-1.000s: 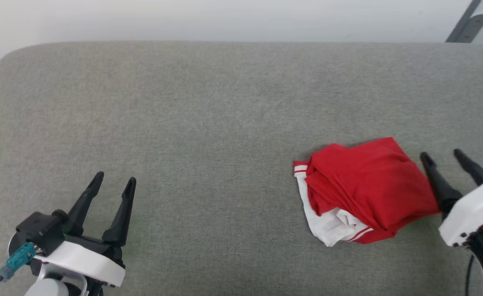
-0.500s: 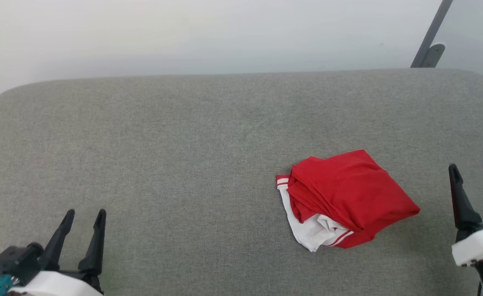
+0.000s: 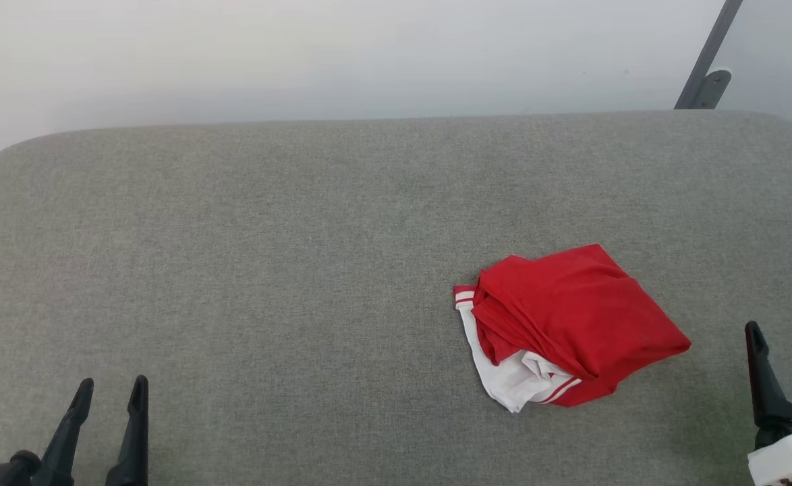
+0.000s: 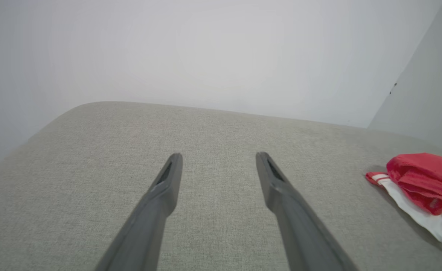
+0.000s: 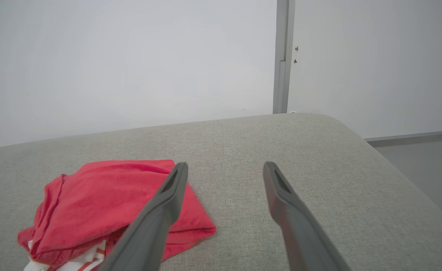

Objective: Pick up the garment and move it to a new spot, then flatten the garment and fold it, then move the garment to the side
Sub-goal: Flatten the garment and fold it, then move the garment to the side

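- Lately, head view: both arms have been drawn back toward the near edge. The left gripper [image 3: 112, 388] & right gripper [image 3: 780, 334] are seen low, fingers spread, nothing held. The garment [image 3: 578, 317] is left as a loose red bundle w/ a white sleeve [image 3: 511, 385] poking out, right of centre on the grey counter [image 3: 301, 236]. It hasn't shifted.
- L wrist view: the left gripper [image 4: 217, 158] is held spread over bare counter, w/ the garment [image 4: 420, 177] well apart at the right edge.
- R wrist view: the right gripper [image 5: 224, 167] is spread, and the garment [image 5: 104, 195] is near but untouched.
- Judged: the garment is still a loose bundle, so the task is not finished.

Red garment [image 3: 575, 320], white striped sleeve, on grey cushion [image 3: 268, 270]
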Controlling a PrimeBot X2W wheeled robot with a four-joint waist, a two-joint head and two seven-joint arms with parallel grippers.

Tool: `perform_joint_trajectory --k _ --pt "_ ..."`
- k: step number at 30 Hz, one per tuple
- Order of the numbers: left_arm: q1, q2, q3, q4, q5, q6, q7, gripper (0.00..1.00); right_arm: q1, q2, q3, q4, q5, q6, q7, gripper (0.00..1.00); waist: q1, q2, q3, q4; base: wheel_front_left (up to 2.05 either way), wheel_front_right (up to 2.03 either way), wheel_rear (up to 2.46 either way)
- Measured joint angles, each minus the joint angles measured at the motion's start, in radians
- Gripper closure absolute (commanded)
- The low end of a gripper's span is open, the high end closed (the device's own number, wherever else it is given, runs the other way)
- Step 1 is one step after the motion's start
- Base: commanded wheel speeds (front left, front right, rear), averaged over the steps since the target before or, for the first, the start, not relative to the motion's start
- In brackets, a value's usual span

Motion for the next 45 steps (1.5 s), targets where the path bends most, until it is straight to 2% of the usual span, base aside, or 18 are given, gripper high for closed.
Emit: perform_joint_trajectory --k 5,10,13,17,24,31,35,41,42,43,44,45 --pt "0.006 -0.003 0.004 -0.014 0.007 0.000 0.000 0.00 0.000 0.002 -0.002 -0.008 0.000 0.000 0.013 0.00 0.0000 0.0000 0.011 0.003 0.00 0.00 0.00" --pt "-0.011 -0.003 0.001 -0.028 0.007 0.000 0.000 0.00 -0.038 -0.021 0.027 -0.006 0.006 0.000 0.093 0.00 0.0000 0.0000 0.032 0.005 0.00 0.00 0.00" --pt "-0.033 0.007 -0.025 -0.028 0.000 0.000 0.000 0.00 -0.091 -0.046 0.051 -0.003 0.027 0.000 0.220 0.00 0.0000 0.0000 0.056 0.008 0.00 0.00 0.00" --pt "-0.092 0.018 -0.055 -0.024 -0.012 0.000 0.000 0.00 -0.152 -0.115 0.088 -0.009 0.031 0.000 0.447 0.00 0.0000 0.0000 0.100 0.023 0.00 0.00 0.00" --pt "-0.158 0.022 -0.105 -0.016 -0.039 0.000 0.000 0.00 -0.274 -0.180 0.121 -0.092 0.084 0.000 0.807 0.00 0.0000 0.0000 0.178 0.052 0.00 0.00 0.00" --pt "-0.218 0.028 -0.138 -0.011 -0.061 0.000 0.000 0.00 -0.329 -0.174 0.136 -0.139 0.082 0.000 1.080 0.00 0.0000 0.0000 0.244 0.085 0.00 0.00 0.00" --pt "-0.247 0.036 -0.146 -0.011 -0.073 0.000 0.000 0.00 -0.338 -0.148 0.127 -0.148 0.045 0.000 1.167 0.00 0.0000 0.0000 0.278 0.104 0.00 0.00 0.00" --pt "-0.274 0.046 -0.151 -0.007 -0.083 0.000 0.000 0.00 -0.349 -0.092 0.086 -0.167 -0.027 0.000 1.230 0.00 0.0000 0.0000 0.323 0.121 0.00 0.00 0.00" --pt "-0.281 0.047 -0.152 -0.007 -0.087 0.000 0.000 0.00 -0.350 -0.084 0.083 -0.171 -0.043 0.000 1.233 0.09 0.0000 0.0000 0.329 0.122 0.00 0.00 0.00" --pt "-0.286 0.048 -0.153 -0.007 -0.089 0.000 0.000 0.00 -0.351 -0.078 0.078 -0.173 -0.056 0.000 1.233 0.47 0.0000 0.0000 0.335 0.122 0.00 0.00 0.00" --pt "-0.287 0.049 -0.154 -0.007 -0.090 0.000 0.000 0.00 -0.353 -0.068 0.071 -0.173 -0.068 0.000 1.233 0.66 0.0000 0.0000 0.339 0.122 0.00 0.00 0.00" --pt "-0.290 0.051 -0.156 -0.007 -0.095 0.000 0.000 0.00 -0.354 -0.057 0.064 -0.175 -0.081 0.000 1.233 0.99 0.0000 0.0000 0.344 0.122 0.00 0.00 0.00"
